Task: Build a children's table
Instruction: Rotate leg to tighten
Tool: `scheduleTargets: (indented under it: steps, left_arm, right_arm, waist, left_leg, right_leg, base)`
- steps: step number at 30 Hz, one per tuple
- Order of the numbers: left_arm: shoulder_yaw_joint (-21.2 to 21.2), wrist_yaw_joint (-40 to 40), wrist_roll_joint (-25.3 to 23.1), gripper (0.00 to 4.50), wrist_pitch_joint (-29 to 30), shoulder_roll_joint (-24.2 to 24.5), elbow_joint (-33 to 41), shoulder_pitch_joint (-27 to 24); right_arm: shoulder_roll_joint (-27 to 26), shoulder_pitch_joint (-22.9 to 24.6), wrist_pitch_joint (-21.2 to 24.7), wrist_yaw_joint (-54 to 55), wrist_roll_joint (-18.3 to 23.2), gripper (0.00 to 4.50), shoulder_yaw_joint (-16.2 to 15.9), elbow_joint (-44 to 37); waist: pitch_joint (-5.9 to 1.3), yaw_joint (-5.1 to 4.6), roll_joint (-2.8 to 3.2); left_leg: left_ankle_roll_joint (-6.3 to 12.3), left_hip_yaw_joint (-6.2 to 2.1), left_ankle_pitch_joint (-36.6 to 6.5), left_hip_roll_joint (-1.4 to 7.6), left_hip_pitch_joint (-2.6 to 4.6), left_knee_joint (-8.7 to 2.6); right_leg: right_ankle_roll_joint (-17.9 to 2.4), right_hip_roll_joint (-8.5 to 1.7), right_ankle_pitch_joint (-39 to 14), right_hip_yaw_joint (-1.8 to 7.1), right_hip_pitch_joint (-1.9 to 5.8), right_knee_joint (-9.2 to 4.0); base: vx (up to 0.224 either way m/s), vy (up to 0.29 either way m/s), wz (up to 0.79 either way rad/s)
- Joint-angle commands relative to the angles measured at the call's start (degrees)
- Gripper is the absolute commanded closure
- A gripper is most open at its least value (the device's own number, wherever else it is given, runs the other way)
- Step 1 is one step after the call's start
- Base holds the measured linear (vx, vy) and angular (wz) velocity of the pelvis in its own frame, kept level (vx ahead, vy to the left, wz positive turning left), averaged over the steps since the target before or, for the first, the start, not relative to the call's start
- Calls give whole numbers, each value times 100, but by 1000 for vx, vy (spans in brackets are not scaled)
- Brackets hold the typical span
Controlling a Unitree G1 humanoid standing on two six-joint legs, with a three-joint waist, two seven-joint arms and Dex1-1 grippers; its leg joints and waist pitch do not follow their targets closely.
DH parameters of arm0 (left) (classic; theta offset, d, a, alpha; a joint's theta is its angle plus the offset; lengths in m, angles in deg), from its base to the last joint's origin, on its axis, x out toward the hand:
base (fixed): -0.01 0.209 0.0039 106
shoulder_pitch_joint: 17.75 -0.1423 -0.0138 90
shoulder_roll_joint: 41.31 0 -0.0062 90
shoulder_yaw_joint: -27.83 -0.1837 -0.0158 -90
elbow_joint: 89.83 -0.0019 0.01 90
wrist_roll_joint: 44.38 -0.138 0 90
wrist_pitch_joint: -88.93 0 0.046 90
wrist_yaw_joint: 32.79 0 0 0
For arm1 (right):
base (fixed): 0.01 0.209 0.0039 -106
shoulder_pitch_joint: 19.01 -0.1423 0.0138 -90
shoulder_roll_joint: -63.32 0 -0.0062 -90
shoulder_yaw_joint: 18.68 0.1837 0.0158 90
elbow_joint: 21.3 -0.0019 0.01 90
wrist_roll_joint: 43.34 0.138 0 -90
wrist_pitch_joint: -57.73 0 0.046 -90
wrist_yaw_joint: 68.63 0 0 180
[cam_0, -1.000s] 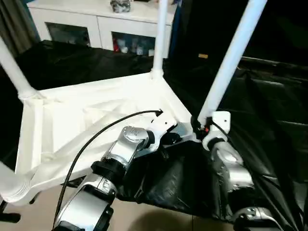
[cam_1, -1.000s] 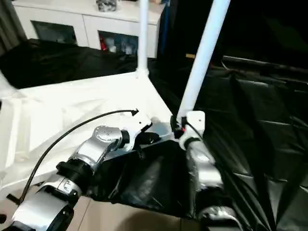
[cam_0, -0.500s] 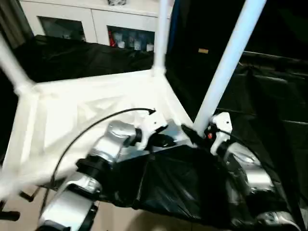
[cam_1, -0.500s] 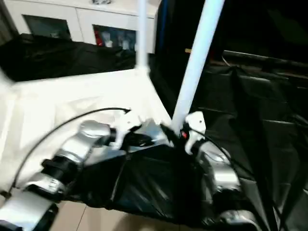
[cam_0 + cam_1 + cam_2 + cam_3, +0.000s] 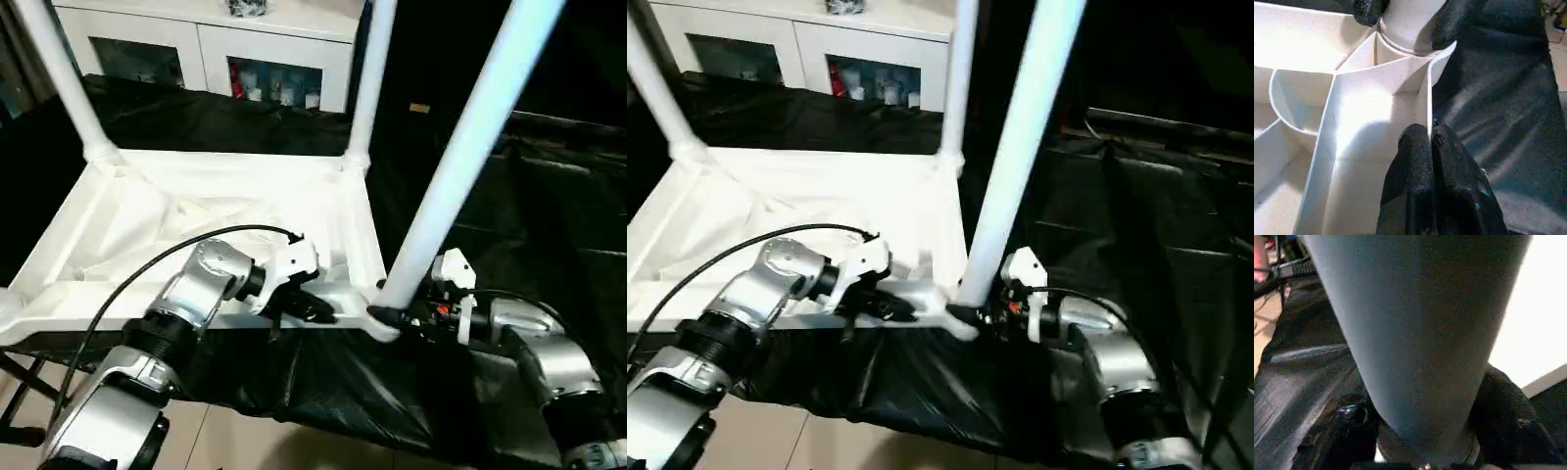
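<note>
Right gripper (image 5: 384,315) clamps the near-right white tapered tube leg (image 5: 460,162) at its socket; left gripper (image 5: 1430,139) pinches the upturned white ribbed plastic tabletop (image 5: 137,220) rim. Three legs stand; any fourth is hidden.

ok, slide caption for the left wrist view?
Left claw pinches the tabletop rim while the right claw grips the leg.

You have the white tabletop (image 5: 196,220) lying underside up, ribs showing. Three white tapered legs stand in corner sockets: far left (image 5: 61,83), far right (image 5: 364,88), near right (image 5: 470,147).
</note>
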Motion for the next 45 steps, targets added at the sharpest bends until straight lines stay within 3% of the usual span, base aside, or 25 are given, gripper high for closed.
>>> scheduleTargets:
  steps: [1,6,7,9,12,13,15,16,17,19,20,21,22,25,29,31,32,35,38,39,40,41,43,44,45]
  left_arm:
    - [-289,-24,-231,450,139,140,-157,-140]
    - [-206,188,-206,450,213,60,-176,-144]
    - [-164,323,-200,450,259,6,-191,-139]
    - [-77,640,-197,450,334,-143,-251,-119]
    - [0,973,-208,450,393,-304,-324,-92]
    - [51,1206,-184,450,465,-476,-356,-71]
    - [164,1725,-99,450,614,-959,-435,-17]
    - [177,1791,-87,450,630,-1026,-449,-6]
    - [220,2037,-41,450,667,-1309,-535,65]
    - [221,2142,-44,450,648,-1427,-593,109]
    - [229,2261,-50,450,624,-1546,-680,169]
    - [233,2330,-58,450,605,-1609,-736,205]
    - [209,2475,-105,450,520,-1744,-906,322]
    - [191,2612,-202,450,398,-1821,-1103,464]
    - [221,2588,-292,450,262,-1728,-1181,508]
    - [198,2472,-334,450,122,-1592,-1187,476]
    - [197,2442,-337,450,78,-1555,-1193,464]
    - [192,2374,-342,450,-37,-1420,-1270,445]
    - [211,2320,-366,450,-172,-1285,-1351,426]
    - [236,2290,-382,450,-235,-1232,-1370,406]
    - [241,2285,-384,450,-254,-1221,-1370,398]
    - [248,2279,-385,450,-281,-1207,-1367,386]
    - [265,2270,-379,450,-356,-1173,-1365,354]
    - [265,2268,-380,450,-364,-1167,-1362,349]
    - [259,2244,-382,450,-409,-1146,-1352,324]
  right_arm:
    - [15,40,226,-311,47,225,-164,-20]
    - [-83,98,385,-213,61,231,-182,-38]
    - [-113,136,425,-132,81,232,-166,-60]
    - [-274,216,498,261,99,232,-55,-60]
    - [-458,281,463,662,97,233,64,-28]
    - [-640,311,430,1022,83,234,171,41]
    - [-1161,313,398,2099,23,238,460,316]
    - [-1235,305,393,2251,17,239,502,359]
    - [-1557,225,340,2862,18,239,677,564]
    - [-1709,172,323,3152,18,239,761,652]
    - [-1888,85,295,3553,-9,239,863,777]
    - [-1994,30,282,3800,-32,239,924,849]
    - [-2264,-197,138,4361,-49,240,1058,1118]
    - [-2589,-495,-47,4834,-79,241,1156,1377]
    - [-2716,-620,-153,4867,-191,241,1165,1387]
    - [-2690,-608,-251,4678,-139,171,1199,1325]
    - [-2662,-591,-241,4650,-121,171,1220,1298]
    - [-2444,-469,-222,4470,-150,151,1197,1117]
    - [-1939,-119,-135,3990,-192,120,1045,529]
    - [-1599,131,-57,3661,-181,120,1007,135]
    - [-1487,213,-15,3545,-152,120,1015,11]
    - [-1314,339,41,3350,-89,120,1035,-168]
    - [-757,747,171,2628,145,120,1064,-734]
    - [-675,808,203,2522,185,120,1069,-817]
    - [-359,1056,344,2117,363,120,1094,-1146]
  waist:
    - [-255,5,16]
    - [-249,18,11]
    - [-246,18,-25]
    - [-231,32,-25]
    - [-199,32,-37]
    - [-181,27,-58]
    - [-168,5,-45]
    - [-177,-5,-44]
    - [-168,-9,-36]
    - [-180,-72,-53]
    - [-183,-89,-42]
    - [-194,-129,10]
    - [-189,-165,-17]
    - [-198,-247,2]
    - [-197,-267,2]
    - [-207,-260,-21]
    - [-207,-255,-12]
    - [-212,-242,-39]
    - [-224,-193,-21]
    - [-220,-142,-60]
    - [-230,-65,-77]
    - [-235,-59,-81]
    - [-253,46,-117]
    - [-249,56,-118]
    - [-266,50,-148]
  left_leg:
    - [499,32,-878,120,10,-333]
    - [433,32,-994,119,5,-339]
    - [428,33,-991,119,0,-337]
    - [394,34,-1051,117,8,-343]
    - [243,17,-1423,112,10,-378]
    - [162,8,-1725,115,43,-392]
    - [59,-3,-1861,115,40,-407]
    - [-39,-30,-1924,103,35,-419]
    - [-58,-48,-2002,98,25,-435]
    - [-107,-94,-2162,84,-7,-463]
    - [-104,-99,-2167,85,-11,-470]
    - [-134,-106,-2179,85,-17,-480]
    - [-142,-107,-2235,69,-24,-480]
    - [-177,-127,-2458,47,-10,-471]
    - [-56,-93,-2329,59,-30,-468]
    - [5,-78,-2257,65,-32,-458]
    - [15,-80,-2228,67,-37,-463]
    - [65,-55,-2146,82,-18,-450]
    - [155,-31,-1754,85,-44,-439]
    - [223,-17,-1586,86,-42,-419]
    - [325,12,-1495,103,14,-393]
    - [365,27,-1420,102,17,-381]
    - [567,17,-937,114,-42,-353]
    - [606,28,-893,116,-36,-347]
    - [689,15,-784,101,-76,-336]
  right_leg:
    - [-1716,-209,-150,152,281,-277]
    - [-1659,-213,-402,153,281,-294]
    - [-1635,-212,-437,156,278,-293]
    - [-1572,-215,-622,162,255,-317]
    - [-1376,-230,-1387,161,224,-391]
    - [-1183,-230,-1972,163,175,-448]
    - [-1056,-247,-2291,176,128,-491]
    - [-964,-244,-2456,157,126,-500]
    - [-885,-240,-2591,142,135,-518]
    - [-695,-234,-2799,110,154,-546]
    - [-692,-236,-2759,110,152,-553]
    - [-712,-228,-2565,109,147,-563]
    - [-732,-217,-2501,99,131,-563]
    - [-695,-219,-2691,83,113,-590]
    - [-868,-197,-2183,107,122,-556]
    - [-911,-205,-2106,119,132,-551]
    - [-924,-206,-2078,119,137,-544]
    - [-985,-209,-1977,132,120,-541]
    - [-1127,-202,-1414,139,177,-483]
    - [-1074,-191,-1288,140,211,-470]
    - [-1102,-211,-1193,156,175,-471]
    - [-1153,-206,-1050,167,172,-455]
    - [-1235,-210,-419,155,266,-369]
    - [-1285,-209,-313,160,243,-355]
    - [-1334,-210,-107,145,296,-326]
  base:
    - [0,0,0]
    - [0,0,0]
    - [0,0,0]
    - [0,0,0]
    - [0,0,0]
    - [0,0,0]
    - [0,0,0]
    - [0,0,0]
    - [0,0,0]
    - [0,0,0]
    - [0,0,0]
    - [0,0,0]
    - [0,0,0]
    - [0,0,0]
    - [0,0,0]
    - [0,0,0]
    - [0,0,0]
    - [0,0,0]
    - [0,0,0]
    - [0,0,0]
    - [56,-8,9]
    - [60,-6,7]
    - [56,-2,3]
    - [0,0,0]
    - [0,0,0]
